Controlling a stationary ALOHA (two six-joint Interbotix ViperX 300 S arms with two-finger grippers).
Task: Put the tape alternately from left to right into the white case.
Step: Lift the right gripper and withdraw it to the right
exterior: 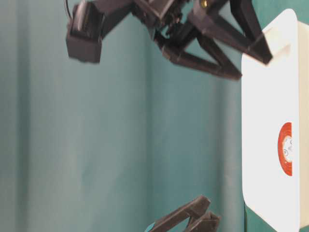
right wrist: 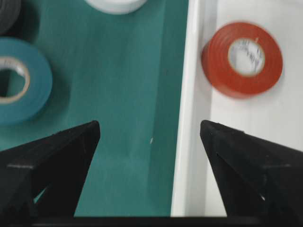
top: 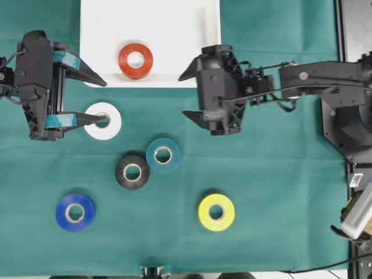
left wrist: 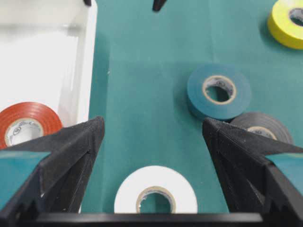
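Note:
The white case [top: 192, 35] lies at the back with the red-orange tape [top: 136, 60] flat inside it. On the green cloth lie the white tape [top: 103, 121], teal tape [top: 163, 155], black tape [top: 132, 171], blue tape [top: 75, 212] and yellow tape [top: 216, 212]. My left gripper [top: 106, 103] is open. In the left wrist view the white tape [left wrist: 156, 177] sits between the spread fingers of that gripper [left wrist: 152, 125], untouched. My right gripper [top: 183, 96] is open and empty over the case's front rim [right wrist: 189, 142], with the red-orange tape [right wrist: 218, 61] ahead of it.
The right arm [top: 314, 78] reaches in from the right edge. Teal tape [left wrist: 195, 92] and black tape [left wrist: 265, 124] lie close together just beyond the white tape. In the table-level view the right gripper [exterior: 252, 67] hangs above the case [exterior: 265, 121].

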